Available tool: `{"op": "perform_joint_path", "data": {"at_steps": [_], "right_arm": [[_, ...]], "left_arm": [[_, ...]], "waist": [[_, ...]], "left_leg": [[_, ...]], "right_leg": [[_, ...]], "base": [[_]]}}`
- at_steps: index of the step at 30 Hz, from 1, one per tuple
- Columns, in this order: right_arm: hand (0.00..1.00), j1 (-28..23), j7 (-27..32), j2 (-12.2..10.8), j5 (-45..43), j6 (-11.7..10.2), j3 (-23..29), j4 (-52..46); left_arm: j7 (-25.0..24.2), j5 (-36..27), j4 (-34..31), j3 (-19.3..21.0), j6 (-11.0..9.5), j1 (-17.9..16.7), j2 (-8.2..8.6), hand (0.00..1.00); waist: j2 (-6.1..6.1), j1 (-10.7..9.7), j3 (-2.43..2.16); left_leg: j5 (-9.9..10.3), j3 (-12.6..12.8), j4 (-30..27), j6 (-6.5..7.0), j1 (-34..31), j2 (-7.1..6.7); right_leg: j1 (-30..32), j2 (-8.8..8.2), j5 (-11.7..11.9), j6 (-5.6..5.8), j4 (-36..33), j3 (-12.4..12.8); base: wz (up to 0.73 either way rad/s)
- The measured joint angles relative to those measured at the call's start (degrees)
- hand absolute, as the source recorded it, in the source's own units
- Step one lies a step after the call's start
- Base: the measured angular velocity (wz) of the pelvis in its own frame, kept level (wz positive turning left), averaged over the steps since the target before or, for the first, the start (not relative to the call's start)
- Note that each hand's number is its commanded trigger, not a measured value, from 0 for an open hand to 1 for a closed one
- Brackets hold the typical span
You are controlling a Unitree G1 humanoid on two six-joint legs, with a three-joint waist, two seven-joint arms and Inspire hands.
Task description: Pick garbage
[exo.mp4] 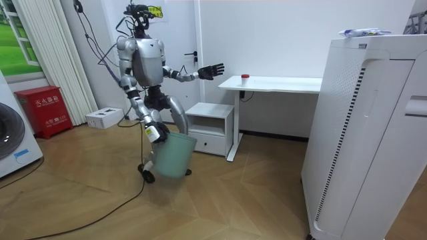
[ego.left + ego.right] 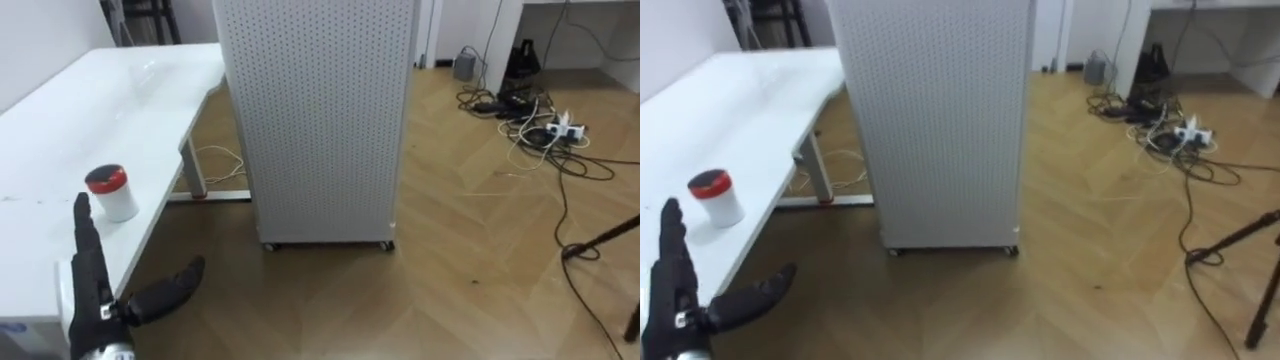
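Left hand point(image 2: 97, 300), lower left, fingers straight and spread, just below red-lidded cup point(image 2: 112, 192) on surface point(image 2: 60, 110). Likely reaching step; next, closing round cup. Right hand point(image 1: 155, 132) at green bin point(image 1: 170, 157), grip unclear.

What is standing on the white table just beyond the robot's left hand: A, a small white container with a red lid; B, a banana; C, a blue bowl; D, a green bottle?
A: the red-lidded white container stands upright on the white table, just past the open left hand.
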State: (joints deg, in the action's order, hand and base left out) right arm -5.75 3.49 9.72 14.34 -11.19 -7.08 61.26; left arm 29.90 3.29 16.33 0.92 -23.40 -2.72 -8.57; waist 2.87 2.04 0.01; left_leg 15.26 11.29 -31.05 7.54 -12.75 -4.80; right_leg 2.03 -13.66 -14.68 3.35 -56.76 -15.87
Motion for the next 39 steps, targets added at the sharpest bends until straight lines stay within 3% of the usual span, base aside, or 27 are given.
{"op": "perform_joint_path", "data": {"at_steps": [1,2,3,4,6,7,8,9,11,12,14,18,25,34,39], "right_arm": [[1.0,0.2,-0.2,0.1,0.1,0.0,0.0,-0.3],[1.0,0.2,-0.7,0.2,1.3,0.0,0.0,-1.7],[1.0,0.2,-1.1,0.2,1.5,-0.1,-0.1,-2.2],[1.0,0.2,-1.4,0.1,1.6,-0.3,-0.1,-2.4],[1.0,0.0,-1.6,0.1,1.8,-0.7,0.1,-1.3],[1.0,-0.2,-1.5,0.0,1.9,-0.7,0.3,-1.2],[1.0,0.0,-1.5,-0.1,1.9,-1.0,0.4,-1.2],[1.0,0.0,-1.6,-0.1,1.8,-1.2,0.5,-1.1],[1.0,0.3,-2.4,-0.2,0.7,-1.4,1.1,-1.0],[1.0,0.4,-2.7,-0.2,0.4,-1.4,1.1,-1.0],[1.0,0.6,-3.5,-0.3,-1.3,-1.3,1.3,-1.3],[1.0,0.3,-3.9,-0.1,-1.5,-0.6,1.7,-1.8],[1.0,0.3,-4.5,-0.3,-1.5,-0.3,0.9,-2.1],[1.0,0.2,-6.3,-0.2,-4.9,0.1,-2.3,-3.4],[1.0,0.2,-7.2,-0.2,-6.7,0.1,-2.9,-4.0]], "left_arm": [[0.9,0.2,0.0,0.2,-0.1,0.2,0.0,0.0],[1.4,0.2,0.0,0.4,-0.1,0.7,0.22,0.0],[1.7,0.2,0.0,0.4,-0.3,0.8,0.2,0.0],[1.8,0.1,0.0,0.3,-0.7,0.8,0.25,0.0],[2.1,0.1,0.0,0.0,-1.0,0.8,0.59,0.0],[2.3,0.2,0.0,-0.2,-1.2,0.8,0.62,0.0],[2.3,0.2,-0.1,-0.2,-1.3,0.9,0.54,0.0],[2.3,0.2,-0.2,-0.2,-1.3,0.8,0.47,0.0],[2.4,0.2,-1.6,-0.1,-1.3,0.7,0.49,0.0],[2.4,0.2,-2.2,0.0,-1.3,0.7,0.45,0.0],[3.6,1.0,-3.9,0.3,-1.3,0.6,0.41,0.0],[3.7,1.4,-7.5,0.4,-1.2,-0.1,0.4,0.0],[5.5,1.4,-9.2,0.7,-1.1,-0.1,0.26,0.0],[7.8,1.4,-7.4,0.6,-1.0,-0.1,-1.41,0.0],[8.1,1.4,-3.9,0.7,-0.8,-0.1,-1.43,0.0]], "waist": [[-0.63,0.1,0.03],[-1.19,0.1,0.28],[-1.32,0.1,0.41],[-1.52,-0.2,0.5],[-1.61,-1.0,0.7],[-1.47,-1.6,0.73],[-0.98,-2.1,0.73],[-0.65,-2.2,0.69],[-0.9,-1.9,-0.16],[-0.89,-1.5,-0.15],[-0.81,-1.1,-0.1],[-0.71,0.1,0.16],[-0.54,1.6,0.61],[-0.19,0.6,0.81],[0.2,-0.2,0.93]], "left_leg": [[0.4,-1.4,1.0,-0.04,0.8,0.09],[0.3,-2.8,2.1,-0.24,1.2,0.36],[0.1,-3.4,2.7,-0.36,1.6,0.44],[-0.1,-4.6,3.8,-0.5,2.6,0.61],[0.0,-7.1,4.9,-0.9,4.4,0.95],[0.2,-9.0,5.6,-1.34,5.5,1.02],[0.5,-10.3,5.8,-2.05,6.1,0.99],[0.8,-10.7,5.8,-2.43,6.4,1.04],[1.2,-12.7,7.0,-4.04,7.2,2.28],[1.0,-13.2,7.5,-4.39,7.6,2.56],[0.6,-13.4,9.8,-5.07,9.5,4.08],[0.3,-14.0,12.8,-5.61,12.6,5.07],[0.1,-13.9,15.8,-5.82,15.5,5.37],[0.1,-13.7,16.7,-5.82,16.5,5.17],[0.1,-13.3,16.7,-5.82,16.7,5.2]], "right_leg": [[1.6,0.85,-0.2,-0.11,-1.3,0.3],[4.7,1.77,-3.1,-0.88,-1.8,0.9],[6.3,2.39,-4.3,-1.17,-1.1,1.6],[8.7,3.52,-5.7,-1.23,2.3,2.3],[10.3,5.09,-6.2,-1.1,11.4,4.0],[10.1,5.61,-5.5,-1.08,19.9,5.4],[10.2,6.05,-1.5,-0.69,27.3,7.3],[10.0,5.97,2.3,-0.54,29.1,7.5],[7.6,8.27,3.7,-2.08,32.9,6.3],[6.9,8.8,3.9,-2.39,34.0,6.0],[4.3,10.0,4.3,-2.9,36.5,4.9],[0.8,11.25,4.4,-3.04,39.8,4.7],[-2.6,11.85,4.5,-3.06,44.0,4.8],[-4.1,11.9,4.6,-2.84,46.1,5.2],[-4.1,12.16,4.6,-2.84,46.3,8.1]], "base": [[0.19],[0.21],[0.35],[0.53],[0.67],[0.76],[0.76],[0.7],[0.42],[0.22],[0.21],[0.01],[-0.01],[0.01],[-0.06]]}}
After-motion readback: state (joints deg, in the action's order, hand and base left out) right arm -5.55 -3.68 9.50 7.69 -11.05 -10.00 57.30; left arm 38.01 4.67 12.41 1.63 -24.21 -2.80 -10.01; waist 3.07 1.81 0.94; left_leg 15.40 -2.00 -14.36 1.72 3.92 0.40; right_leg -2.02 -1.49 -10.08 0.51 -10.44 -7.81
